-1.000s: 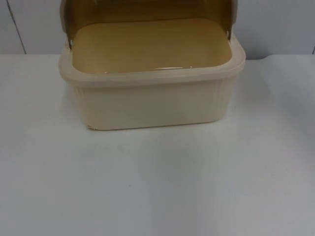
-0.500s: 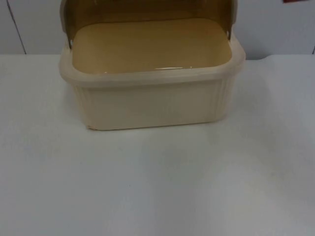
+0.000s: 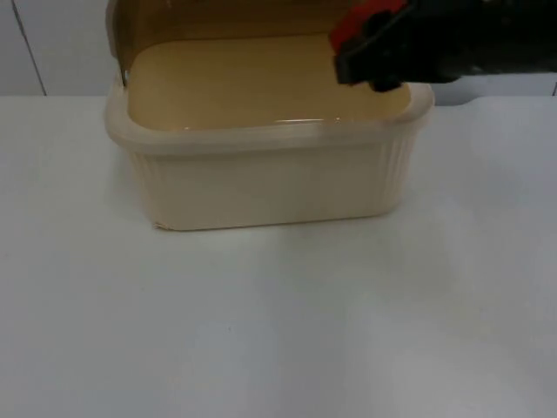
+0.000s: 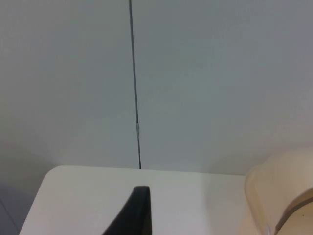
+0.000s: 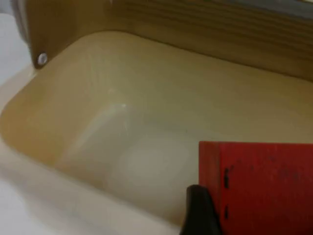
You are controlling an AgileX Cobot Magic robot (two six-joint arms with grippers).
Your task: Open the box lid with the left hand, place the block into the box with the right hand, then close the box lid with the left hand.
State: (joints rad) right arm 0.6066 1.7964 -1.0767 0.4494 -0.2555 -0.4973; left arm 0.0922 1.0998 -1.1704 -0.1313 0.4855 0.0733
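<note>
Both arms are black, each claw ending in a slim, tapered black fingertip (image 4: pixel 134 213).

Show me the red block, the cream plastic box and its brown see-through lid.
red block (image 5: pixel 259 181), right wrist view, on its broad red face.
cream plastic box (image 3: pixel 261 187), top view, on its ribbed front wall.
brown see-through lid (image 3: pixel 218 19), top view, on the raised panel behind the box opening.
</note>
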